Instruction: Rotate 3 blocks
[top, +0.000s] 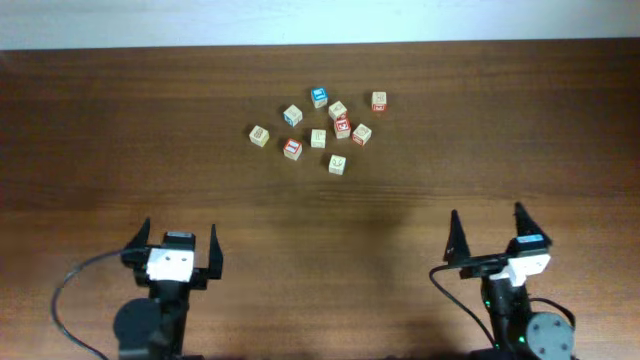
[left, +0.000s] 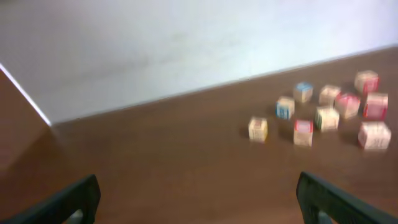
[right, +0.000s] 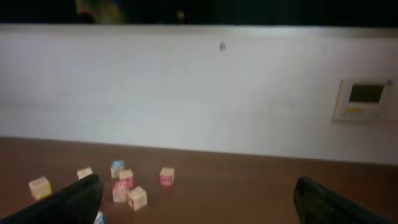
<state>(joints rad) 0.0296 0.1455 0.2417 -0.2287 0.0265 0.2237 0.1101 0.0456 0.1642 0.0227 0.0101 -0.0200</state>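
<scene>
Several small wooden blocks lie in a loose cluster on the far middle of the brown table. Most have beige faces with red prints; one block at the back shows a blue top, and another has blue on it too. My left gripper is open near the front left, well short of the cluster. My right gripper is open at the front right, equally far away. In the left wrist view the blocks sit ahead to the right of the open gripper. In the right wrist view they sit ahead to the left of the open gripper.
A pale wall runs behind the table's far edge, with a small panel on it at the right. Bare wood lies between the grippers and the cluster. A black cable loops by the left arm's base.
</scene>
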